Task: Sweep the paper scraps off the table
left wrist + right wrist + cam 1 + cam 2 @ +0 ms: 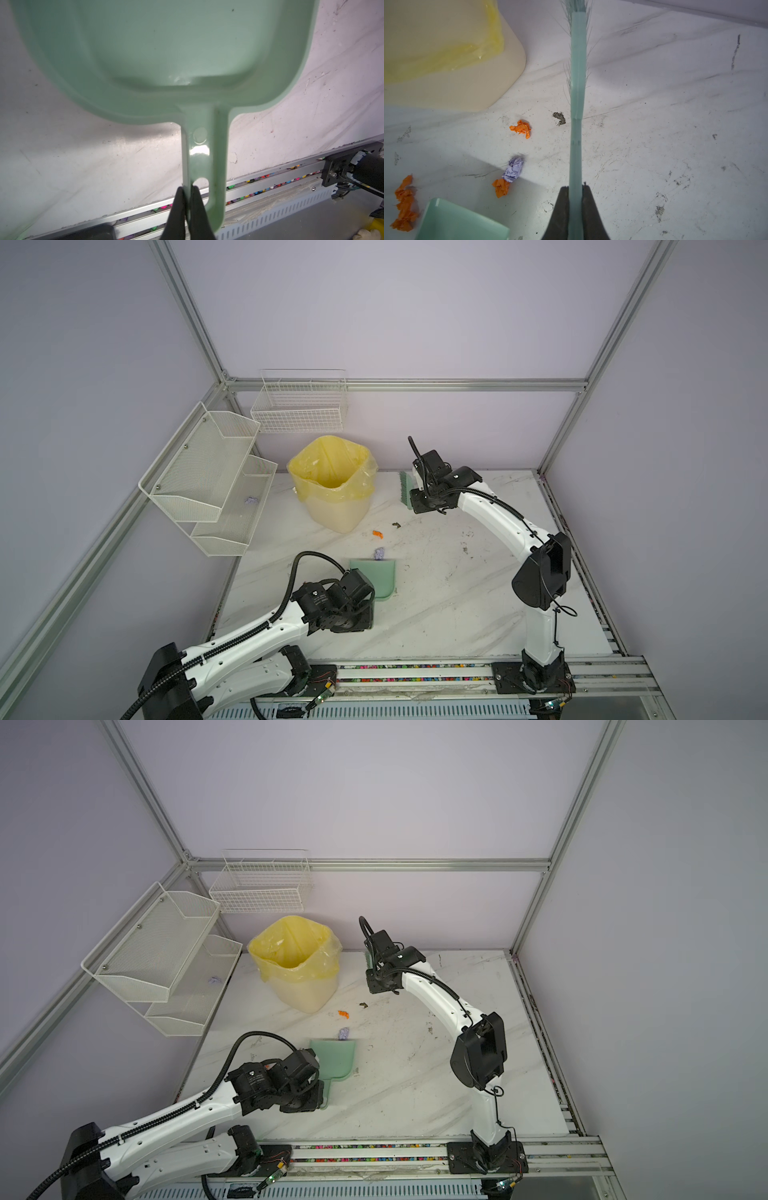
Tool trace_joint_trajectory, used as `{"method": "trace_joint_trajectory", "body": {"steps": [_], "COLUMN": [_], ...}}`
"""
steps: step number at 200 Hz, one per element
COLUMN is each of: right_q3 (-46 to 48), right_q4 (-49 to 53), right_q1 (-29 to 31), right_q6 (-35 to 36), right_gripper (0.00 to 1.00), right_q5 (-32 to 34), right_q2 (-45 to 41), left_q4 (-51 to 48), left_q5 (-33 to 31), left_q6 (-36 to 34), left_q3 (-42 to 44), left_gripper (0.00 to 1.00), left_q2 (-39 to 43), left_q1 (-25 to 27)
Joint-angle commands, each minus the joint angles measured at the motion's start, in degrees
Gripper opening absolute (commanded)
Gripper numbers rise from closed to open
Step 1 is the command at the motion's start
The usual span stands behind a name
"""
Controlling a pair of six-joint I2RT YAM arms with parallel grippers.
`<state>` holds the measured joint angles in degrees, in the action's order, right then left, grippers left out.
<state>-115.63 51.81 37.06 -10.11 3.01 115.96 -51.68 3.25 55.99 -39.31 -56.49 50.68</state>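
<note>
Frame and plain walls close the table (457,614) on its left, far and right. Both arms are mounted on the rail along the near edge. The mesh shelves (208,481) overhang the far-left corner, and just right of them the bin (336,510) stands by the far edge. Left of centre the left gripper (188,204) is clamped tight on the handle end of the green dustpan (376,578), which is held up at that end, mouth toward the far side. From the dustpan rightward to the right arm runs the widest open stretch, bare marble with dark scuffs. Just right of the bin the right gripper (576,199) is pinched closed on the handle of the green brush (404,489). Whether its bristles touch the table I cannot tell.

A pale purple wad (251,500) sits in the mesh shelves below the top tier; which tier I cannot tell. The wire basket (299,410) hangs on the far wall. The bin's inside shows its yellow liner (328,456). The dustpan's tray, from the left wrist, is bare green plastic. The paper scraps (343,1032) lie on the table between bin and dustpan. A lavender wad (513,169) lies just beyond the dustpan's lip, with an orange wad (500,188) touching it. A lone orange wad (377,534) lies nearer the bin. An orange cluster (404,205) sits beside the dustpan's corner, seen only from the right wrist.
</note>
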Motion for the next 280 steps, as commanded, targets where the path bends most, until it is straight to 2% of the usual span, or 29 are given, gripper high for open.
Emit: {"method": "trace_joint_trajectory", "body": {"steps": [1, 24, 45, 89, 167, 215, 280], "right_q3": [-2.13, -3.23, -3.98, -2.54, -1.76, 1.91, 9.73], "right_q4": [2.62, 2.98, 3.69, 1.47, 0.33, -0.83, -1.14], "right_q1": [2.62, 5.17, 6.7, 8.9, 11.33, 13.51, 17.76], "right_q6": [6.58, 11.58, 14.84, 22.68, 29.95, 31.1, 28.33], "right_gripper": [0.0, 0.0, 0.0, 0.0, 0.0, 0.0, 0.0], "right_q5": [2.27, 3.51, 6.15, 6.51, 11.07, 11.23, 10.89], "right_q2": [2.09, 4.18, 5.85, 6.38, 9.19, 7.72, 2.18], "left_q4": [3.29, 7.74, 8.25, 8.76, 6.8, 6.15, 4.71], "left_q5": [2.61, 5.31, 5.36, 5.35, 8.11, 9.81, 10.72], "left_q6": [2.28, 4.29, 4.66, 5.27, 0.6, -2.81, -4.85], "left_q3": [4.18, 6.89, 7.36, 6.98, 3.3, 0.91, -2.11], "left_gripper": [0.0, 0.0, 0.0, 0.0, 0.0, 0.0, 0.0], "left_q2": [1.61, 1.85, 0.67, -1.44, -6.48, -9.49, -12.44], "left_q1": [0.21, 0.21, 0.21, -0.64, -6.55, -9.84, -10.42]}}
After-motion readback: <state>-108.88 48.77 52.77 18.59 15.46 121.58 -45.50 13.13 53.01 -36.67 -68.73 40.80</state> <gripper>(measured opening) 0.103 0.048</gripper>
